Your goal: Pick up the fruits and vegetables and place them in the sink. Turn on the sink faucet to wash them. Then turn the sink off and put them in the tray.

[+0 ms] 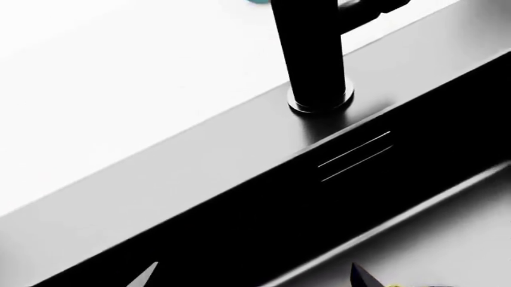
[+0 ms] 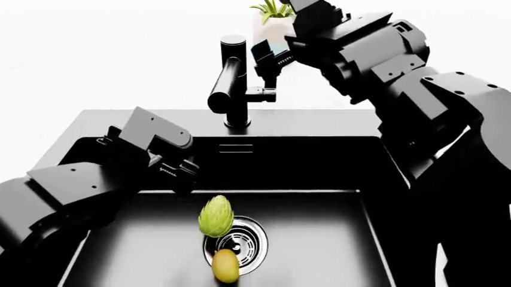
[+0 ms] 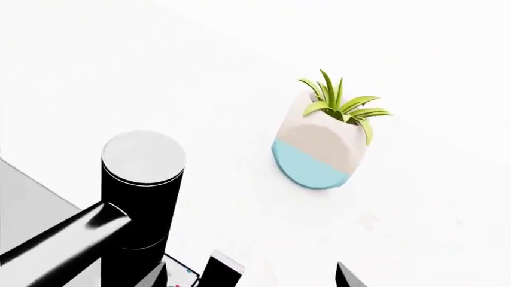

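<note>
The light green artichoke (image 2: 215, 216) and the yellow-orange mango (image 2: 226, 265) lie in the black sink (image 2: 319, 173), by the chrome drain (image 2: 243, 246). The black faucet (image 2: 231, 84) stands behind the basin, and its base shows in the left wrist view (image 1: 319, 78). My left gripper (image 2: 182, 169) is open and empty over the basin's back left part; its tips (image 1: 255, 278) are wide apart. My right gripper (image 2: 270, 63) is open just above the faucet's side lever (image 2: 260, 92). In the right wrist view the lever end (image 3: 226, 268) sits between its spread tips (image 3: 251, 278), untouched. The tray is out of view.
A potted plant in a white-and-blue pot (image 2: 276, 18) stands on the white counter behind the faucet, just beyond my right gripper; it also shows in the right wrist view (image 3: 324, 143). The sink's back wall has overflow slots (image 1: 355, 155).
</note>
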